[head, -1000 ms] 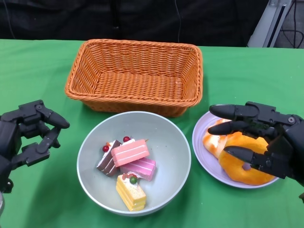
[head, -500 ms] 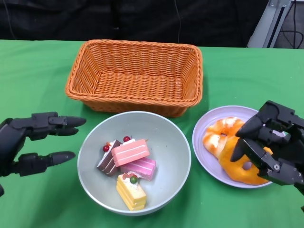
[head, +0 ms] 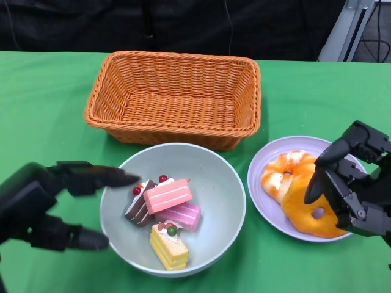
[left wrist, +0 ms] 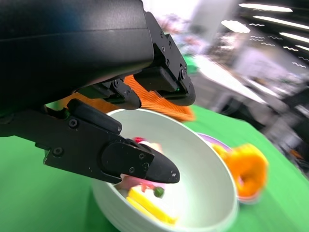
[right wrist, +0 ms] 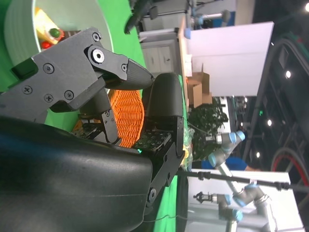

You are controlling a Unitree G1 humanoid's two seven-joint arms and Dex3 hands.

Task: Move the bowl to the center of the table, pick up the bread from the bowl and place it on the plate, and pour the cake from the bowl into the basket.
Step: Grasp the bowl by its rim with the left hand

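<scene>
Left hand: my left hand [head: 46, 204] is hovering wide open at the bowl's left rim, one finger reaching over the rim edge, another lying low just outside the wall; it is holding nothing, and I cannot tell whether it is touching the rim.
Right hand: my right hand [head: 354, 183] is hanging over the right side of the plate with its fingers curled and closed together, gripping nothing.
Bowl: the pale bowl [head: 217, 183] is sitting at the table's near centre, carrying the cake slices [head: 165, 213].
Bread: the orange bread [head: 299, 189] is lying on the lilac plate [head: 259, 165], right of the bowl.
Basket: the wicker basket [head: 174, 97] is standing just behind the bowl, nearly touching its far rim.
Open room: green table [head: 43, 97] is showing to the left of the basket and between bowl and plate.
Hidden: my right hand is covering the plate's right edge; the right wrist view is partly filled by my own hand.
</scene>
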